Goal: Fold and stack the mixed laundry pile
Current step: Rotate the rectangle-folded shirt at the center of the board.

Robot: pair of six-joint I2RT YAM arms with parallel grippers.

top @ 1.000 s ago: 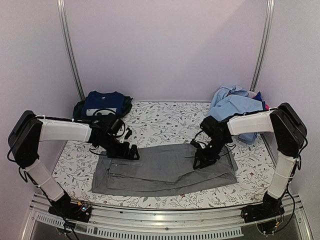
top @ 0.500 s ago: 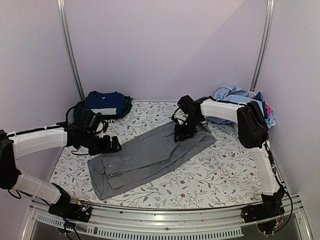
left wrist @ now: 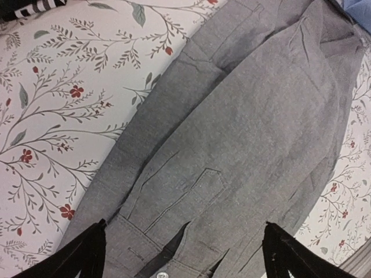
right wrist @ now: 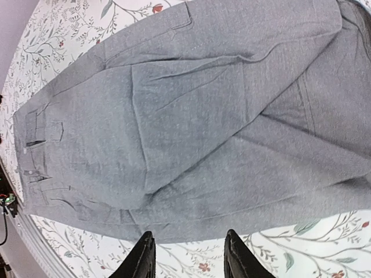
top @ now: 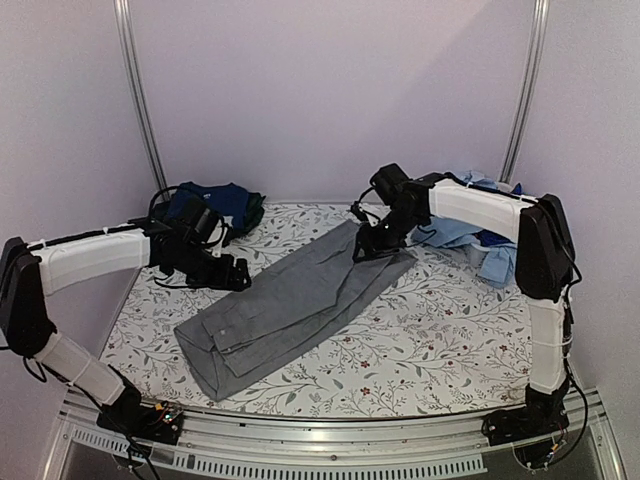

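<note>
grey collared shirt [top: 300,300] lies diagonal; left gripper [top: 238,283] splayed wide over its left edge, right gripper [top: 370,250] parted, empty, at far end.

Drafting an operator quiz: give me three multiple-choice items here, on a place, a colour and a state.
1. Where does the navy blue cloth T-shirt lie? A far left corner; B far right corner; C near edge.
2. What colour is the long collared cloth shirt spread out in the middle? A red; B grey; C yellow.
3. The left end effector is: A shut on cloth; B hidden; C open.
Key: A, it sits far left in the top view; B, its weave is grey; C, its fingers stand wide apart.
</note>
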